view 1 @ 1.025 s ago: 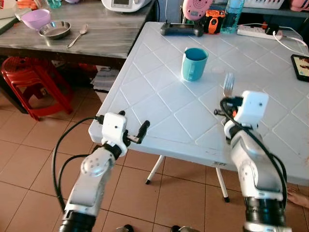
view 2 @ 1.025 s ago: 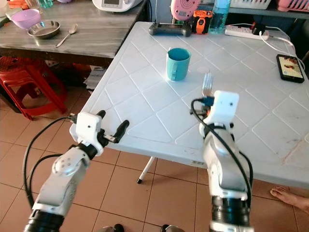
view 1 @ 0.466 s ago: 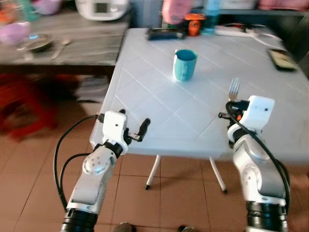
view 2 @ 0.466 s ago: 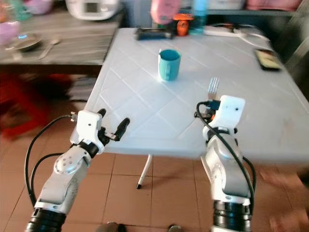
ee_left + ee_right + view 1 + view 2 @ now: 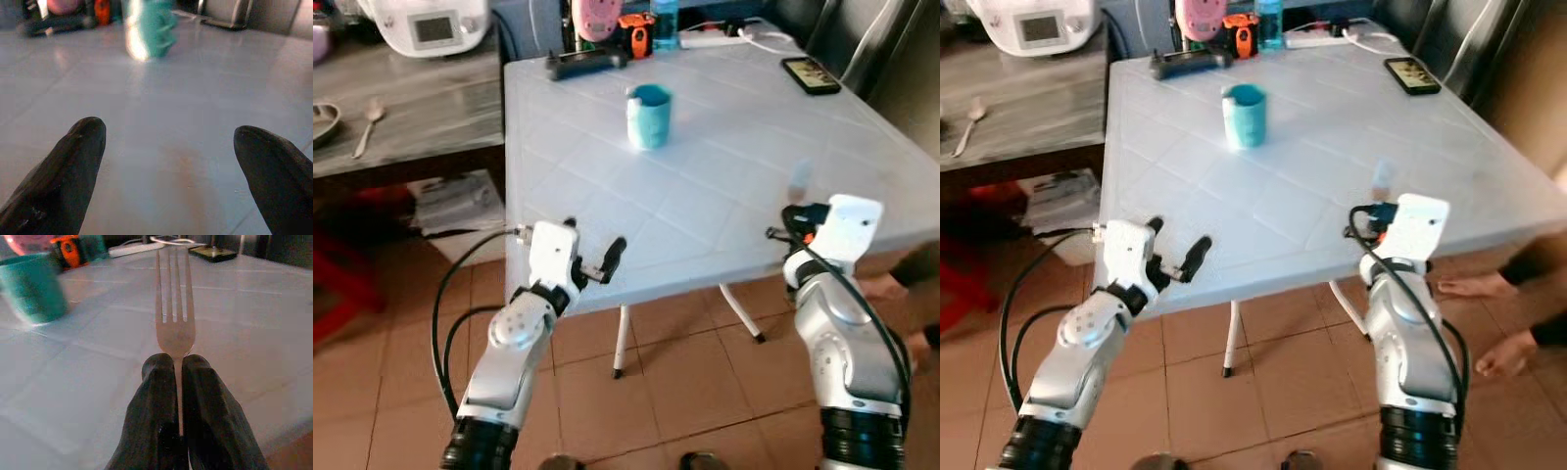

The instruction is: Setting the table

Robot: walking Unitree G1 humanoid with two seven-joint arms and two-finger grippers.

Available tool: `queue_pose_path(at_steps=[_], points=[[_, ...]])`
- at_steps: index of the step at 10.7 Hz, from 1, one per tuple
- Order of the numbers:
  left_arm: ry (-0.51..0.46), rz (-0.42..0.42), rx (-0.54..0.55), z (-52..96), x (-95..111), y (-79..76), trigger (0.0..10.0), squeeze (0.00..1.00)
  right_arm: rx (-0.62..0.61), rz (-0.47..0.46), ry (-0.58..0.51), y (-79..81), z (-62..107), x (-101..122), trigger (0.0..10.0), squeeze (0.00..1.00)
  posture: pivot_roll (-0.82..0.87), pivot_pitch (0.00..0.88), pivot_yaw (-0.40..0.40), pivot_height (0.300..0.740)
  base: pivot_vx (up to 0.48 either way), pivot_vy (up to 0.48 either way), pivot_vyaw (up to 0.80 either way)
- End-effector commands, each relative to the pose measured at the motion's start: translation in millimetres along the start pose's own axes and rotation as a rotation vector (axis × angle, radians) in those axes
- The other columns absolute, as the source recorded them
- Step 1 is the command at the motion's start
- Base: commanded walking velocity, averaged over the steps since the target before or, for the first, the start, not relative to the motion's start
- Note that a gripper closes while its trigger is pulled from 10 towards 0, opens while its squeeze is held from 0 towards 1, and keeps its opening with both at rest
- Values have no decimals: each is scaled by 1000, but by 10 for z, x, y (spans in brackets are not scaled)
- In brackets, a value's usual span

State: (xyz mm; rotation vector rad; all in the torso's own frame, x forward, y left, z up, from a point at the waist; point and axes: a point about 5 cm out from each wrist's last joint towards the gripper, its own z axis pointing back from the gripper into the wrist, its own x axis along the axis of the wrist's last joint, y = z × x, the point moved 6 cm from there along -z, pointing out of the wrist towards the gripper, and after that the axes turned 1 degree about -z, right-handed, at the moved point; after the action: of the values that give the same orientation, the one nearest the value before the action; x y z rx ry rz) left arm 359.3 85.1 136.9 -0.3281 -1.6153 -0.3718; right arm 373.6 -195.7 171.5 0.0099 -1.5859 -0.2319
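Right gripper [image 5: 177, 363]: clamped on silver metal fork [image 5: 173, 298], tines forward over white plastic tabletop [image 5: 724, 147] near edge, presumably for placing. Left gripper [image 5: 171, 142]: spread, empty.

White plastic table [image 5: 724, 186] fills your upper right frame. On it: teal mug [image 5: 649, 116] upper centre; black controller [image 5: 584, 64], orange gadget [image 5: 635, 29], power strip [image 5: 715, 39] along the far edge; phone [image 5: 812, 75] far right.

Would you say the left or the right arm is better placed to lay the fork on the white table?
Right: the right gripper is shut on the fork above the white table; the left gripper is open, empty.
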Motion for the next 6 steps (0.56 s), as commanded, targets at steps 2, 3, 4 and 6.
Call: queue_pose_path(at_steps=[2, 3, 4, 6], points=[[10, -6, 22, 39, -31, 76, 10000, 0, 13, -3, -37, 40, -5, 92, 10000, 0, -45, 152, 47, 740, 0, 480, 400], [11, -6, 21, 38, -32, 74, 10000, 0, 11, 2, -38, 33, -8, 96, 10000, 0, -45, 152, 47, 740, 0, 480, 800], [11, -6, 19, 38, -33, 70, 10000, 0, 10, -7, -39, 32, -10, 99, 10000, 0, -45, 152, 47, 740, 0, 480, 800], [8, -4, 17, 38, -31, 61, 10000, 0, 11, -9, -38, 36, -13, 97, 10000, 0, -45, 152, 47, 740, 0, 480, 622]])
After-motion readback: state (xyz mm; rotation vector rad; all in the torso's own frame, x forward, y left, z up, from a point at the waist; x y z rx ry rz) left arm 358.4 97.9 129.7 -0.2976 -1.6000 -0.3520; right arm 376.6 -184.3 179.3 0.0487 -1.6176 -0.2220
